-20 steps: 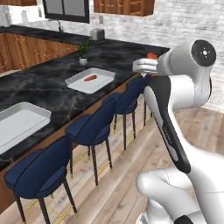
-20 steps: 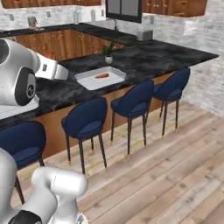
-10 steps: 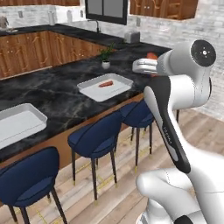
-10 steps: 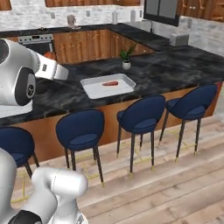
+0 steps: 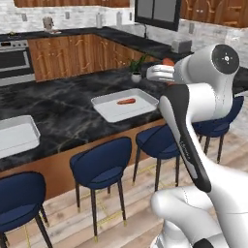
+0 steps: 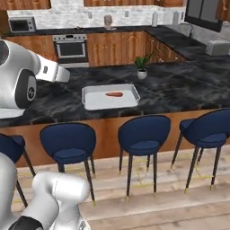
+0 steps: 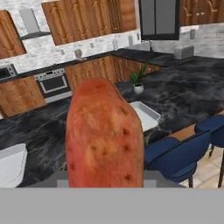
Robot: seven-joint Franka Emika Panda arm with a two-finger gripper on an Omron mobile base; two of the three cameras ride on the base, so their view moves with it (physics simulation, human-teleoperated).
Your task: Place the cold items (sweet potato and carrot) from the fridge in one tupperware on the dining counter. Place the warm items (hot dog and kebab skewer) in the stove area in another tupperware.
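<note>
A large reddish-brown sweet potato (image 7: 104, 135) stands close before the hand camera, and my gripper (image 5: 163, 70) is shut on it, held high over the stools. The sweet potato's orange end (image 5: 168, 61) peeks above the white hand. On the black dining counter (image 5: 63, 114) lies a white tupperware (image 5: 106, 104) with an orange carrot (image 5: 126, 101) in it, also seen as tupperware (image 6: 92, 96) and carrot (image 6: 114, 94). A second white tupperware (image 5: 17, 138) sits further left, with nothing showing in it. Hot dog and kebab skewer are out of view.
Several navy stools (image 5: 99, 164) line the counter's near side. A small potted plant (image 6: 142, 67) stands behind the tupperware. The stove (image 6: 69, 45) is set in the wooden cabinets on the far wall, and a toaster (image 6: 218, 47) sits at the right.
The whole picture has shifted in both base views: the base has driven and turned, bringing the stove wall into view. The gripper stays shut on the sweet potato.
</note>
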